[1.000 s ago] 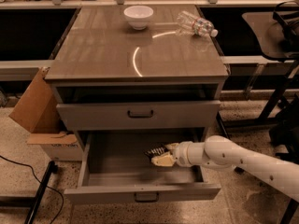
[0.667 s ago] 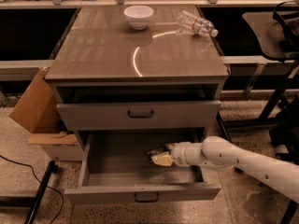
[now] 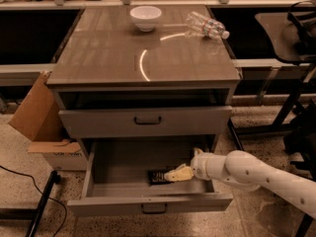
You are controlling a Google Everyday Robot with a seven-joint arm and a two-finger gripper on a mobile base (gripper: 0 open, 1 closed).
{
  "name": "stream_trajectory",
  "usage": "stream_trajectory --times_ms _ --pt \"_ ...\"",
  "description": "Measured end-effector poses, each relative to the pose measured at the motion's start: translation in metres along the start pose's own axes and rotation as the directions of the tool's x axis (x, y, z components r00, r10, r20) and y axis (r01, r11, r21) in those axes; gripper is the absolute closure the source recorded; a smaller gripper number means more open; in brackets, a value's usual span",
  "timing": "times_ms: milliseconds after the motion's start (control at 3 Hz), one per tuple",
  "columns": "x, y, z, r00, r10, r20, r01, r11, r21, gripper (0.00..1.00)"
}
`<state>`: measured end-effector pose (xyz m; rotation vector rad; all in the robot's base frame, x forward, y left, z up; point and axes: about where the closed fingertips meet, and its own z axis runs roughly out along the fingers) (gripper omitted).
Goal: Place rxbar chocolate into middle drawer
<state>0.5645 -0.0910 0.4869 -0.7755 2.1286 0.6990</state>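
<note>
The middle drawer (image 3: 148, 201) is pulled open, the lower of the cabinet's two handled drawers. The rxbar chocolate (image 3: 158, 176), a small dark flat bar, is low inside it, right of the middle of the drawer floor. My gripper (image 3: 177, 174) reaches into the drawer from the right on a white arm, and its pale tip is at the bar's right end. The bar rests on the floor and is not held.
The grey handled drawer above (image 3: 146, 120) is slightly open. A white bowl (image 3: 145, 17) and a clear plastic bottle (image 3: 206, 25) lie on the cabinet top. A cardboard box (image 3: 37, 120) stands at the left. Dark chair legs (image 3: 291, 98) stand at the right.
My gripper has moved slightly toward the drawer front and let go of the bar, which now sits lower in the drawer.
</note>
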Motion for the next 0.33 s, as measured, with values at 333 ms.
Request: stream_trajectory --times_ms 333 --pt "0.0013 -0.0059 -0.0484 0.999 0.026 0.032 -0.028 0.9981 0.056 0.0"
